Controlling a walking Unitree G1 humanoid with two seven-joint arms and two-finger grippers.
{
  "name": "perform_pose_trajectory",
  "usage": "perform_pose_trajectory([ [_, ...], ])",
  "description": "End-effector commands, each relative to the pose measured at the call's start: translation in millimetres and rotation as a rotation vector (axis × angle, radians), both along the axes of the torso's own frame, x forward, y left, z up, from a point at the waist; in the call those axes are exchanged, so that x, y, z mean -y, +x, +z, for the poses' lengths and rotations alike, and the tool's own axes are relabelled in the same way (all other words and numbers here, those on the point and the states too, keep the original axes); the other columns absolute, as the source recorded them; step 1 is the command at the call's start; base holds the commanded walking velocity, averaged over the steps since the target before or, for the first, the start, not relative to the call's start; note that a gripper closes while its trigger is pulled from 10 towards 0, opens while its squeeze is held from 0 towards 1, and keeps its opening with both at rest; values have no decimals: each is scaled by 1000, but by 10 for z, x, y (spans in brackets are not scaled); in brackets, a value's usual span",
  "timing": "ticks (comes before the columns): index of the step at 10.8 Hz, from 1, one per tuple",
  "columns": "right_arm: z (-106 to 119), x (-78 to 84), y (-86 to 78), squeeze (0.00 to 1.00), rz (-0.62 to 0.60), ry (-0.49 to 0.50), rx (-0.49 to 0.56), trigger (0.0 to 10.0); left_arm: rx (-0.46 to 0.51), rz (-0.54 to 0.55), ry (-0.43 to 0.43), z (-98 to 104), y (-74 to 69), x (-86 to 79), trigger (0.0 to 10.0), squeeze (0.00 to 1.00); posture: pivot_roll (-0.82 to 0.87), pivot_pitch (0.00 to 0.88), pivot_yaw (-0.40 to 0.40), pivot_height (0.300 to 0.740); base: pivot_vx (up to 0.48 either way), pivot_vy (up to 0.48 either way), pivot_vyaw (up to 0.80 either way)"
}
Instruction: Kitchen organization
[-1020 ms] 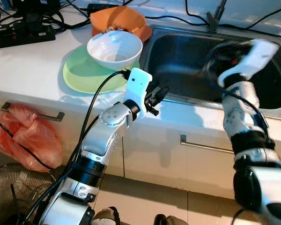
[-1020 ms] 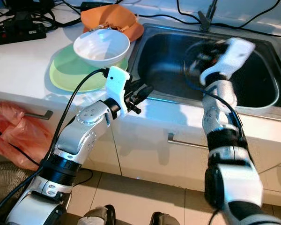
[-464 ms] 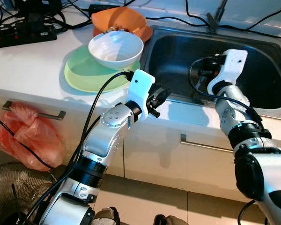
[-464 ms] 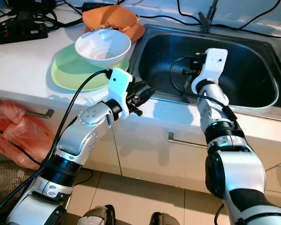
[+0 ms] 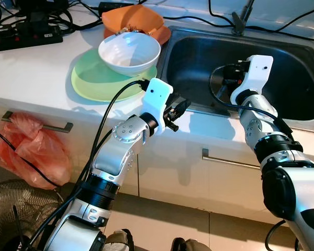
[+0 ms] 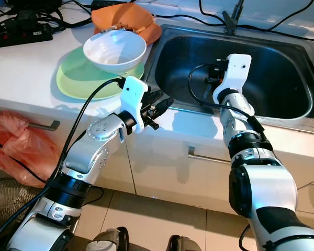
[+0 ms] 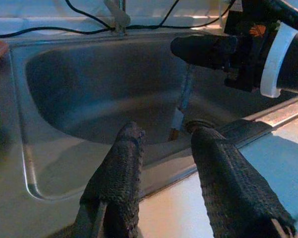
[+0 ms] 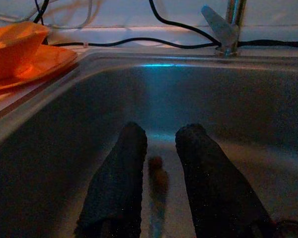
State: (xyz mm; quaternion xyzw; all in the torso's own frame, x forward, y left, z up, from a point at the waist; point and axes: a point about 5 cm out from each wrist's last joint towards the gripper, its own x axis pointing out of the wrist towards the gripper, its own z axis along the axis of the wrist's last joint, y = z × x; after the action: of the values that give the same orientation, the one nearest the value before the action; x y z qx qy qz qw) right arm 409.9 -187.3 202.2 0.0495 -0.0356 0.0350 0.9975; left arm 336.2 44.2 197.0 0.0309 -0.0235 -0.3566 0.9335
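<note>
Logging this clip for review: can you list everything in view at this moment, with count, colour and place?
white bowl: 1, white, on the green plate
green plate: 1, light green, on the counter left of the sink
orange dishes: a stack, count unclear, orange, behind the bowl
sink: 1, steel, set in the counter on the right
small utensil: 1, pale, on the sink bottom near the drain; kind unclear
tap: 1, metal, behind the sink
power strip: 1, black, with cables, far left of the counter
plastic bag: 1, orange-red, on a cabinet handle
left pincer: black fingers, open, over the counter's front edge
right pincer: black fingers, slightly apart, inside the sink
</note>
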Motion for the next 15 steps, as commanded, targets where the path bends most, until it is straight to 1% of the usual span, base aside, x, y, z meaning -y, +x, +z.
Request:
perform_pose_trajectory([
  [1,45,29,9,1000,-2,-9,10,10000,2,-3,-3,8,-23,18,10000,0,123,138,-66,740,0,0,0],
  [5,22,-7,7,996,10,-12,8,10000,-2,-2,-1,-9,-29,17,10000,0,122,141,-67,740,0,0,0],
  [6,43,-1,10,0,8,-15,16,10000,-5,-2,1,-18,-30,23,10000,0,119,140,-67,740,0,0,0],
  [8,62,14,13,0,7,-12,21,10000,-5,-3,3,-20,-27,29,10000,0,119,136,-69,740,0,0,0],
  [9,75,20,14,1000,11,-9,25,10000,-4,-2,3,-21,-24,28,10000,0,120,134,-70,740,0,0,0],
  [11,103,36,18,1000,-2,-12,34,10000,-2,-1,6,-22,-24,26,10000,0,121,132,-69,740,0,0,0],
  [12,155,59,20,0,-13,-23,62,10000,-2,0,10,-29,-24,23,10000,0,118,127,-66,740,0,0,0],
  [13,266,96,22,0,-26,-44,114,10000,-1,-3,11,-29,-24,26,10000,0,116,125,-63,740,0,0,0],
  [14,311,118,24,0,-31,-41,130,10000,0,-4,12,-29,-23,27,10000,0,115,123,-64,740,0,0,0],
  [15,469,191,28,0,-50,-62,178,10000,1,-7,12,-29,-24,38,10000,0,112,122,-63,740,0,0,0],
])
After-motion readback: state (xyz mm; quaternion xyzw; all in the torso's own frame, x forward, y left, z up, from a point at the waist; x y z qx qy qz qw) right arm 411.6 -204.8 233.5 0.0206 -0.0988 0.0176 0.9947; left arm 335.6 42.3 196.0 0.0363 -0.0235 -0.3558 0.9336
